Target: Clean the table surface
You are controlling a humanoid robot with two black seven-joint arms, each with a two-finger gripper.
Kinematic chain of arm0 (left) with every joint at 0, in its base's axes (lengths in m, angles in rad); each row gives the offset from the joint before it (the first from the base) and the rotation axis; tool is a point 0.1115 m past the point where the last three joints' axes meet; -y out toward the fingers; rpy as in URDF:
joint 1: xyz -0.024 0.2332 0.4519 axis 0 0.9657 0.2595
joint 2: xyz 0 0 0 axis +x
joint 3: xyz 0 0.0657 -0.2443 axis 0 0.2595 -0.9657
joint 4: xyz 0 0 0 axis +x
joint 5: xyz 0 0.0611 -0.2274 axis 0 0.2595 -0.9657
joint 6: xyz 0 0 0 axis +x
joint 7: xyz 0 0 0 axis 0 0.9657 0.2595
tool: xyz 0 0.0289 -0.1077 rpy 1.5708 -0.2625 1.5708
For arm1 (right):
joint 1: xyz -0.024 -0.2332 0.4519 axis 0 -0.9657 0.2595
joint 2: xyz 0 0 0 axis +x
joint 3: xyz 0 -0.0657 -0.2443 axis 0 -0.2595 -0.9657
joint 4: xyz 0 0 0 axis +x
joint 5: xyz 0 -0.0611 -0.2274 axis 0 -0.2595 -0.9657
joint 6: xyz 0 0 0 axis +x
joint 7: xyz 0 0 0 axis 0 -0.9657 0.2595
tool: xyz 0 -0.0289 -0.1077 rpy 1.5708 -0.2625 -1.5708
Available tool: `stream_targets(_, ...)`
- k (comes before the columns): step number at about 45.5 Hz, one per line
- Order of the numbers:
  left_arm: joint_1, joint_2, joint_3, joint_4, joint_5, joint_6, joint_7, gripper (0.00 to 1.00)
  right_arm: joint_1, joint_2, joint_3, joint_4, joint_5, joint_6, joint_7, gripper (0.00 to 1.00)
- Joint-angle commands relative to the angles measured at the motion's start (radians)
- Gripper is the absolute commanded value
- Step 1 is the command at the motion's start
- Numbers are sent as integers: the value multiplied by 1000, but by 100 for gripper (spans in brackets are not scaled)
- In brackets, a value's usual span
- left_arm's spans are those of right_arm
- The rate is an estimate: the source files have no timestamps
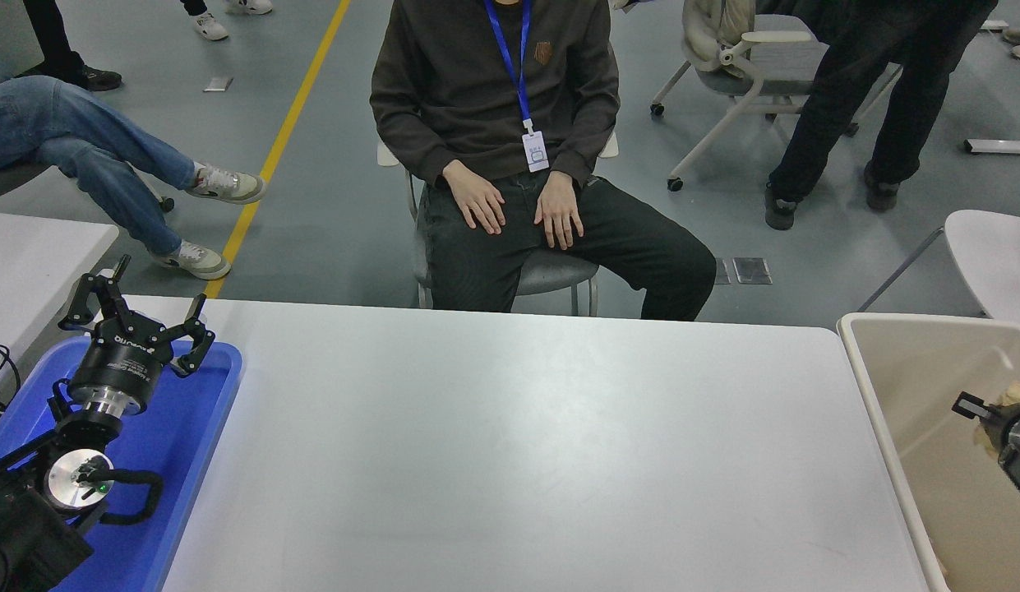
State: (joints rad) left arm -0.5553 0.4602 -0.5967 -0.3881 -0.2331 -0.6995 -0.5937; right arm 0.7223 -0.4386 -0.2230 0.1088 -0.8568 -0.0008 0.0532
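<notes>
White table surface (510,444) spans centre of frame, nothing visible on it. Left gripper (140,316) parked over blue tray (193,444), fingers spread, holding nothing. Tray contents hidden by arm. Right gripper (982,415) over beige bin (867,370), tan item at tip; grip state unclear. Best release low, well inside bin walls.

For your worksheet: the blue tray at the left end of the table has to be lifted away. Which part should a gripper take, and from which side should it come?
Grip the raised rim of the blue tray along its right-hand long edge, coming from the bare table side. That edge is thin, exposed and unobstructed, while the parked left gripper hangs over the tray's middle and far end.
</notes>
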Motion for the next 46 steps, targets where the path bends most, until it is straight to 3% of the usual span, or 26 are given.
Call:
stream_targets(1,0,0,0,0,0,0,0,100,-27,15,-165,-29,-1,-38,42,0)
stream_targets(15,0,0,0,2,0,0,0,100,-30,27,-162,-69,1,-61,39,0)
stream_targets(27,0,0,0,0,0,0,0,100,-70,51,-177,-72,58,-176,37,0)
stream_targets(28,0,0,0,0,0,0,0,100,-70,51,-177,-72,58,-176,33,4)
stream_targets(31,0,0,0,0,0,0,0,100,-72,51,-179,-72,58,-189,34,66)
stream_targets(32,0,0,0,0,0,0,0,100,-72,51,-179,-72,58,-191,34,75)
stream_targets(33,0,0,0,0,0,0,0,100,-72,51,-179,-72,58,-189,34,79)
stream_targets(34,0,0,0,0,0,0,0,100,-72,51,-179,-72,58,-183,34,94)
stream_targets(35,0,0,0,0,0,0,0,100,-72,51,-179,-72,58,-180,34,100)
stream_targets(46,0,0,0,0,0,0,0,100,-72,49,-174,-72,58,-180,33,100)
